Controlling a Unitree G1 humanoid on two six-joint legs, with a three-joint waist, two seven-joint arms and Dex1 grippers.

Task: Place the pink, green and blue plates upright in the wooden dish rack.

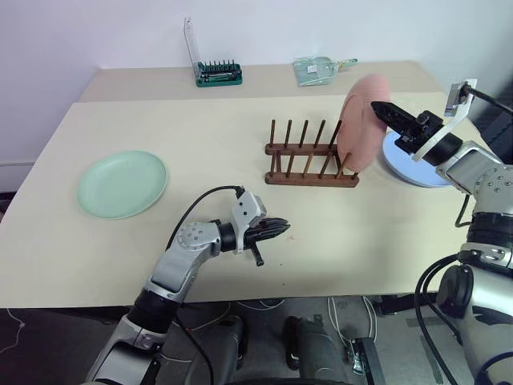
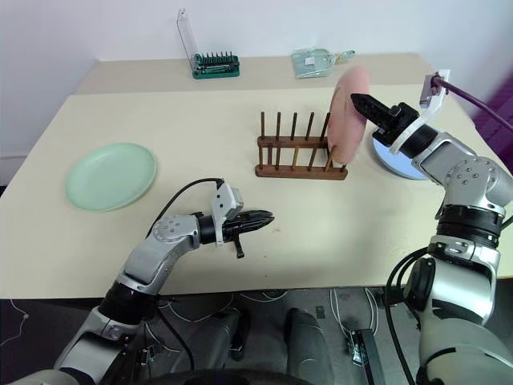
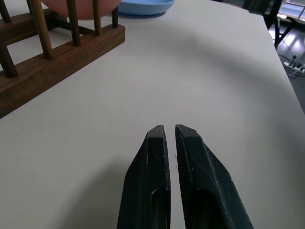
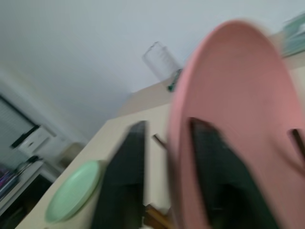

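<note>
Left eye view, starting at the far left of the table (image 1: 337, 241): the green plate (image 1: 122, 184) lies flat, untouched and well apart from everything else. Nearer the front edge the left gripper (image 1: 280, 230) hovers just above the tabletop with its fingers pressed together on nothing, pointing across toward the right. Past it stands the wooden dish rack (image 1: 309, 160), and the pink plate (image 1: 362, 123) sits upright in its rightmost slot, leaning slightly. The right gripper (image 1: 383, 108) straddles the plate's upper rim; the right wrist view shows its fingers parted, one on each side of the rim, so the plate seems to rest on the rack alone. The blue plate (image 1: 410, 163) lies flat just beyond the rack's right end, partly under that arm.

The risk is at withdrawal: a finger could catch the rim as it backs off and tip the plate out of the end slot, onto the blue plate or the table. The light rack could also be dragged sideways.
</note>
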